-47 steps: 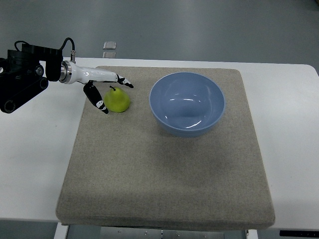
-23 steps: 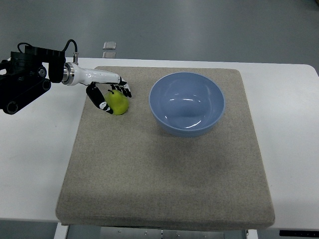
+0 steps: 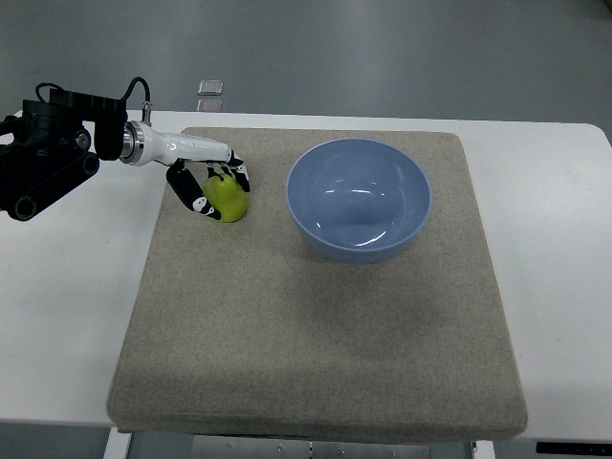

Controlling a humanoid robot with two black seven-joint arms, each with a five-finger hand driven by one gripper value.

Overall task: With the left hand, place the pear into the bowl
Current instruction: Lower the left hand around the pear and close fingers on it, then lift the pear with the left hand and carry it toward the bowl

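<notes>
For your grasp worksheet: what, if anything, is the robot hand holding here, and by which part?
The left robot hand grips the pear around its body, fingers curled over the top and left side. The pear sits on the mat.

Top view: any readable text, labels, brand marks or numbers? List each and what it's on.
None readable.
Pear, bowl, mat and table: no print visible.
Left hand, closed around the pear: black and white patches only, no lettering.
Small clear object beyond the table: too small to tell.
</notes>
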